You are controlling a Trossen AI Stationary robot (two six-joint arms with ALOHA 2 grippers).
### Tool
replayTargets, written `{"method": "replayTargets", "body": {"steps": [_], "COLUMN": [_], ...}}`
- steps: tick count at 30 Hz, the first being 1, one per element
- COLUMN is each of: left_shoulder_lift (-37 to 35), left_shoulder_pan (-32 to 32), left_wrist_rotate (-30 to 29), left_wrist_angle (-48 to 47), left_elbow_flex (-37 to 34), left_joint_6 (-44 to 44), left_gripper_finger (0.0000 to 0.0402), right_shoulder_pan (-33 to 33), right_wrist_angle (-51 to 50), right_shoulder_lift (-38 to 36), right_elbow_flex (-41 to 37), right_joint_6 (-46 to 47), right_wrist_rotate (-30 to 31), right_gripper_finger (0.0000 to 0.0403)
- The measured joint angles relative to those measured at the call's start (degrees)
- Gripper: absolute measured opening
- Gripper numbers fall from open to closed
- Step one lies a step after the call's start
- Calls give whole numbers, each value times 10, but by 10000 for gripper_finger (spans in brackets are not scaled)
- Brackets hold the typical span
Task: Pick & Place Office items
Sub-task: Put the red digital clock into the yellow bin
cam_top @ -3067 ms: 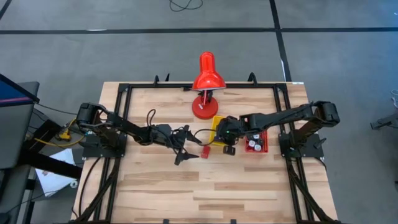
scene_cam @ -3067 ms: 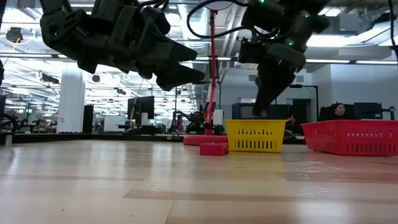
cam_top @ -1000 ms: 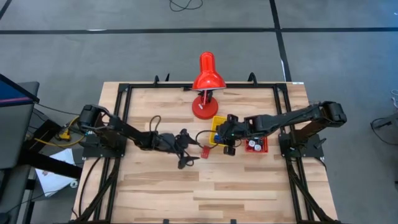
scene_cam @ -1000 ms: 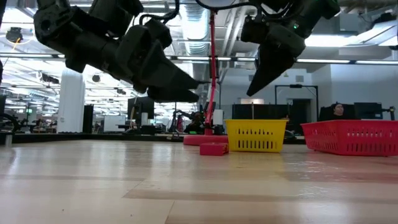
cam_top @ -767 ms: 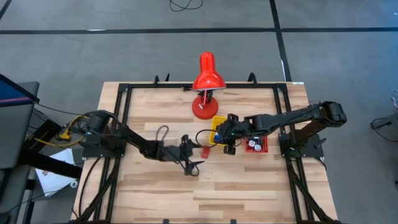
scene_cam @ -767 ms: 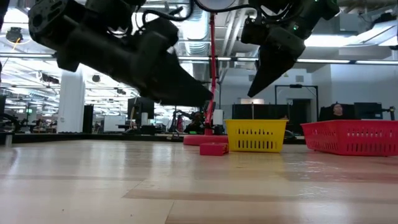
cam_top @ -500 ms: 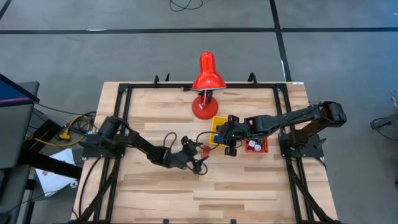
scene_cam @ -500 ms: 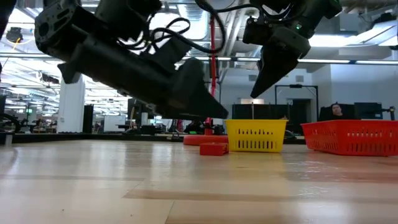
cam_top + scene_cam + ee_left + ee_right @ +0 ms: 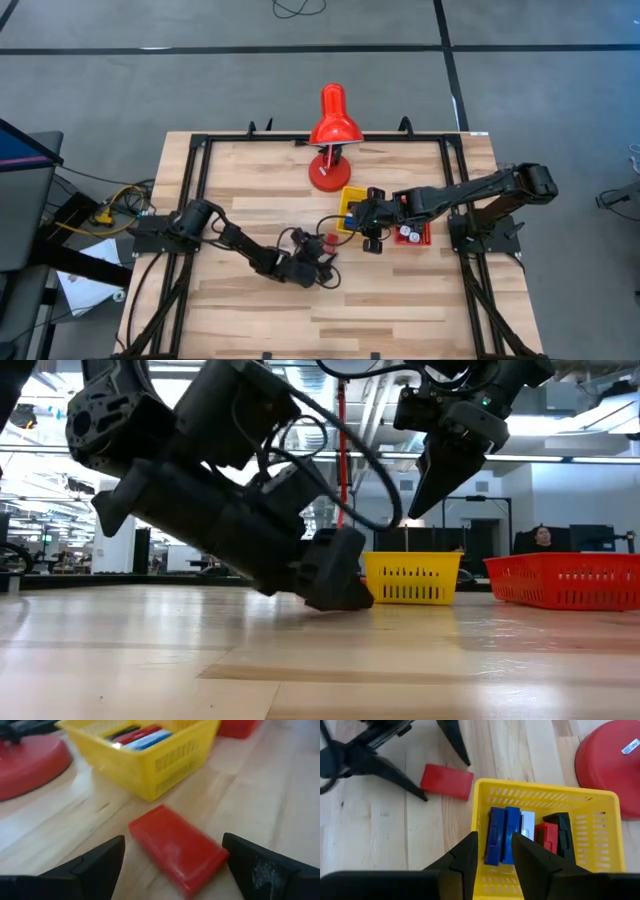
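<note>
We are looking at a large open lab or industrial workspace set up for robot work. Seen from above, a light wooden table (image 9: 330, 290) stands in a black metal frame (image 9: 195, 160) on a grey carpet-tiled floor (image 9: 150, 90) marked with dark lines, with loose cables (image 9: 110, 210) at one side. Level across the tabletop, the hall behind opens up wide: exposed ducts and pipes (image 9: 310, 410) run along the ceiling, a white column (image 9: 113, 520) rises among rows of desks and monitors, and a person (image 9: 545, 538) sits at a workstation far back. A red desk lamp (image 9: 332, 135) on the table adds an office touch.
</note>
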Motion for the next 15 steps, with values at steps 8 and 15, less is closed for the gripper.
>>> {"method": "replayTargets", "body": {"steps": [8, 15], "left_shoulder_lift": [-4, -4], "left_shoulder_pan": [2, 11], "left_wrist_rotate": [3, 16], "left_wrist_angle": [-61, -51], "left_elbow_flex": [3, 2], "left_joint_6": [-76, -75], "left_gripper_finger": [311, 236], "right_shoulder_pan": [0, 0], "right_wrist_angle": [-1, 0], "right_shoulder_lift": [0, 0], "right_elbow_flex": [0, 0], "right_joint_6": [2, 2], "right_wrist_rotate": [0, 0], "right_gripper_finger": [112, 112]}}
